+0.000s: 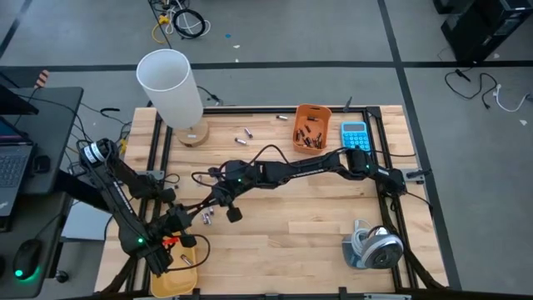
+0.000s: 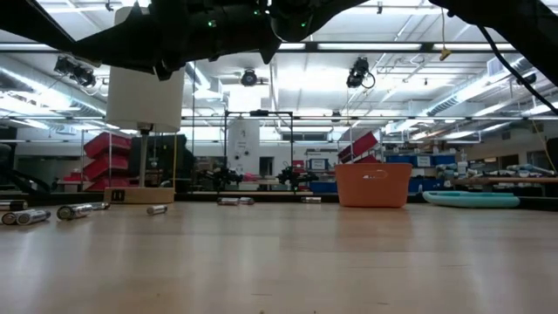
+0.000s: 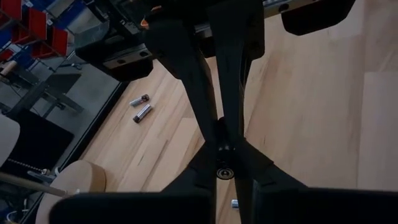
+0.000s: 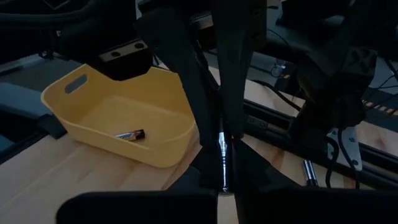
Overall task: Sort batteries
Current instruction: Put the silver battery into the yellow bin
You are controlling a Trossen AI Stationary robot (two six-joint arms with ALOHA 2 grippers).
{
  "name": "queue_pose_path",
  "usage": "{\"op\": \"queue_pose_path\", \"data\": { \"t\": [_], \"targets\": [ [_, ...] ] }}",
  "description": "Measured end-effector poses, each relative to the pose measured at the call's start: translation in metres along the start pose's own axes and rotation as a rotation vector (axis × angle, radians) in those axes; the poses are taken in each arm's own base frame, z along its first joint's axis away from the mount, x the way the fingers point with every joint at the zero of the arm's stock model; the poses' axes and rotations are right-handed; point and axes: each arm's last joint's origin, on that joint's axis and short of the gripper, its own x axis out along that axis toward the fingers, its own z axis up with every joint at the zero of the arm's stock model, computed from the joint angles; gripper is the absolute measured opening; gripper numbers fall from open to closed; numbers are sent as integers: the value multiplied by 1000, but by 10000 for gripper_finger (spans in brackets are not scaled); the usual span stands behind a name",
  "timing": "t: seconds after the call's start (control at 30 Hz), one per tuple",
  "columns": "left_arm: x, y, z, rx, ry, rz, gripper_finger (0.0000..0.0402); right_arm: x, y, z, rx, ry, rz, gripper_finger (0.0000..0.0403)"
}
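Closed and empty, right gripper (image 4: pixel 222 163) nears yellow bin (image 4: pixel 93 102) — thin grip, slip likely; left gripper (image 3: pixel 222 158) is empty too.

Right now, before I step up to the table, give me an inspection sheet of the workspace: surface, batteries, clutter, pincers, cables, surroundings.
Surface: wooden table, light planks.
Job's things: loose batteries near the lamp and some between the arms; orange bin holds several; yellow bin holds one lone battery.
Clutter: white lamp, blue calculator, silvery round object.
Pincers: left pincer appears shut and empty; right pincer shut and empty, next to the yellow bin.
Cables: floor cables beyond the table's far edge.
Surroundings: laptop and mouse on a side desk.
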Motion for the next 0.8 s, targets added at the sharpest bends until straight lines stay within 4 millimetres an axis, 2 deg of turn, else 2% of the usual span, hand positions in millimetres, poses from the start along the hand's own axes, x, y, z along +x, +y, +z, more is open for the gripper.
{"op": "queue_pose_path", "data": {
  "t": [0.17, 0.3, 0.47, 0.63, 0.73, 0.8],
  "targets": [
    [0, 0, 0, -1, 4, -1, 14, 0, 0, 0, 3, -1, -1, 48],
    [-1, 1, 0, 5, 33, -1, 14, 0, 0, -1, 28, 8, -3, 59],
    [-12, 0, 15, -27, 165, -57, 14, -8, -5, -4, 123, 85, 15, 61],
    [-41, -1, 48, -18, 432, -281, 15, -33, -14, 3, 187, 218, 7, 62],
    [-59, -3, 67, -90, 586, -464, 22, -44, -14, 1, 223, 315, 11, 61],
    [-69, -9, 72, -139, 638, -582, 23, -47, -12, -5, 245, 382, 10, 61]
  ]
}}
